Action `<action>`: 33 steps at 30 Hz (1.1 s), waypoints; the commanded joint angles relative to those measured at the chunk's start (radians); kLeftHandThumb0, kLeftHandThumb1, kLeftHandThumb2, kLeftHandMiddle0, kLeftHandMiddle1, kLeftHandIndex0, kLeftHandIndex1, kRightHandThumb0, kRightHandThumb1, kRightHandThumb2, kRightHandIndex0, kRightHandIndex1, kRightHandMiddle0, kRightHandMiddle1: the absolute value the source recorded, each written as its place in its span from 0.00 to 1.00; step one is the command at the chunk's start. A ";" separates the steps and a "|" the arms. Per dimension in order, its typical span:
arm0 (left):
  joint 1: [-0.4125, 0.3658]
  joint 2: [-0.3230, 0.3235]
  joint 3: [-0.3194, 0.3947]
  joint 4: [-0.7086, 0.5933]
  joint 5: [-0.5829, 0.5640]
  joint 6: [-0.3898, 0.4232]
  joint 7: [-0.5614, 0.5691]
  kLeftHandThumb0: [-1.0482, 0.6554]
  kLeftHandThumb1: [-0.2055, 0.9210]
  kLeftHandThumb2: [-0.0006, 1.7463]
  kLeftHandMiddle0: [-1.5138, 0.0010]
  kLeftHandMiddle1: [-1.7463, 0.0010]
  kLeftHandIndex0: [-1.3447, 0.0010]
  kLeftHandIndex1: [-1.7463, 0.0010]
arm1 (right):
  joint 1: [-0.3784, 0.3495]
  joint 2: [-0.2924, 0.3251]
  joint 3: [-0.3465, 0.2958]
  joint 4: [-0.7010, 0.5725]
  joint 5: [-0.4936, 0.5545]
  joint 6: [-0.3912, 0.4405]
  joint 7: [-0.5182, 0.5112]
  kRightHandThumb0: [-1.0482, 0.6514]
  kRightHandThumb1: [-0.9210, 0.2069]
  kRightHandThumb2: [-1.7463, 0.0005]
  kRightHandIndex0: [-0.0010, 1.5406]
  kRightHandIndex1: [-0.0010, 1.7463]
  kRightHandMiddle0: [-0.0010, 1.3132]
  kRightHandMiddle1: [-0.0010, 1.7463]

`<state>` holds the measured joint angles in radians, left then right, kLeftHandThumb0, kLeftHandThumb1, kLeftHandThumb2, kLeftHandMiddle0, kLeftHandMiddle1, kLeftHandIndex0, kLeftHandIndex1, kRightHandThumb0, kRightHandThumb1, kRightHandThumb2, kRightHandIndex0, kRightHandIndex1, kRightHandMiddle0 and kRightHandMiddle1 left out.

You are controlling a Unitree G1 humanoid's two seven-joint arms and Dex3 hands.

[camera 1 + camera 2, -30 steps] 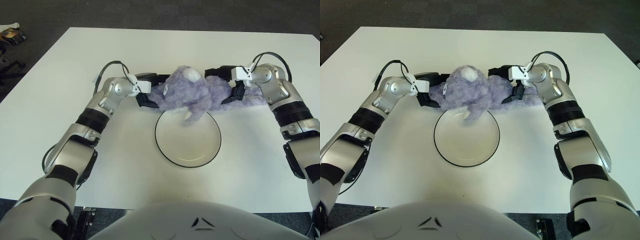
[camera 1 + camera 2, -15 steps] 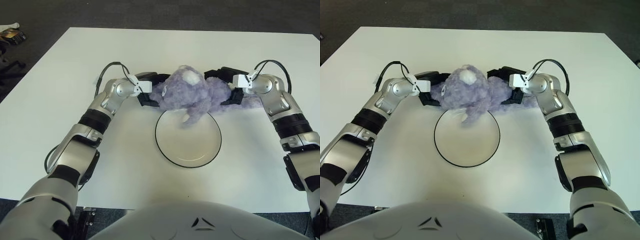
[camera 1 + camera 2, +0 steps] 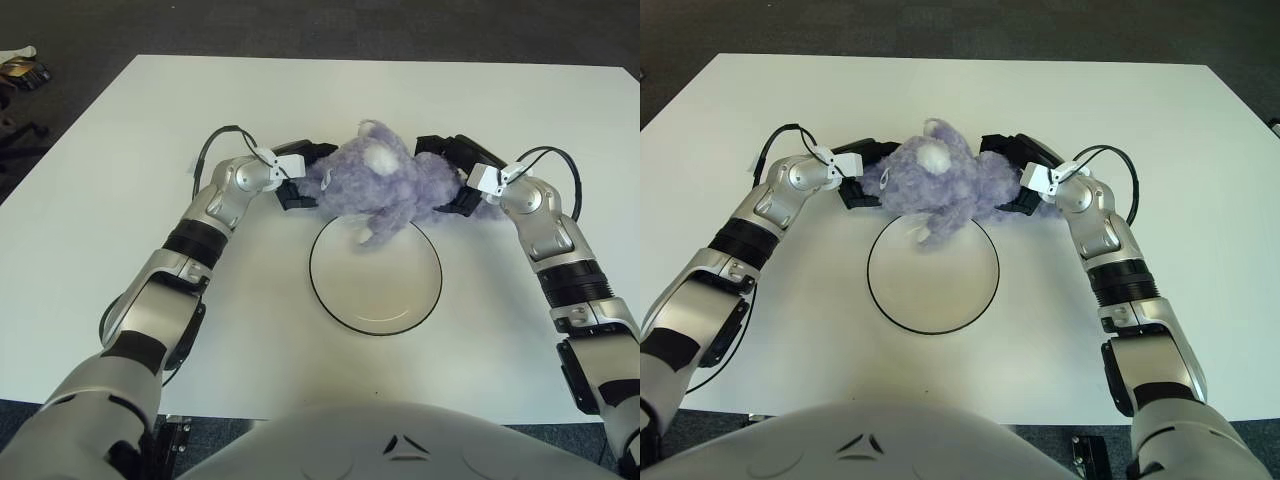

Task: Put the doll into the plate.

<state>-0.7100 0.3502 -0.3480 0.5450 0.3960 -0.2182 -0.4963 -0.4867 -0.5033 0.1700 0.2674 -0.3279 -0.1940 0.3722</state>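
Observation:
A fluffy purple doll (image 3: 380,185) with a white patch is held between both hands at the far rim of the plate. One of its limbs hangs down over that rim. The white plate (image 3: 400,300) with a dark rim lies on the table in front of me. My left hand (image 3: 300,175) grips the doll's left side. My right hand (image 3: 450,175) grips its right side. Both hands' fingers are partly buried in the fur.
The white table (image 3: 150,120) spreads wide around the plate. Dark floor lies beyond the far edge. A small object (image 3: 22,68) lies on the floor at the far left.
Both hands have closed tighter on the doll; the purple part that trailed on the table to the right is now less in view. My right elbow has swung inward.

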 commanded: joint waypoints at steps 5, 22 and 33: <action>0.024 -0.009 0.035 -0.026 -0.025 0.031 0.041 0.30 0.33 0.85 0.19 0.00 0.46 0.00 | 0.082 0.028 -0.036 -0.041 -0.124 -0.185 -0.315 0.61 0.72 0.08 0.90 1.00 0.94 1.00; 0.093 -0.004 0.072 -0.090 0.045 -0.149 0.318 0.29 0.31 0.87 0.20 0.00 0.44 0.00 | 0.049 0.017 -0.023 0.137 -0.312 -0.479 -0.740 0.62 0.65 0.11 0.84 1.00 0.84 1.00; 0.101 -0.033 0.114 -0.086 0.075 -0.222 0.528 0.29 0.30 0.88 0.23 0.00 0.43 0.00 | -0.021 -0.021 -0.015 0.212 -0.452 -0.532 -0.944 0.65 0.65 0.10 0.83 1.00 0.82 1.00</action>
<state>-0.6073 0.3199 -0.2658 0.4516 0.4642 -0.4124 -0.0390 -0.4714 -0.4952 0.1555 0.4658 -0.7446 -0.7111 -0.5171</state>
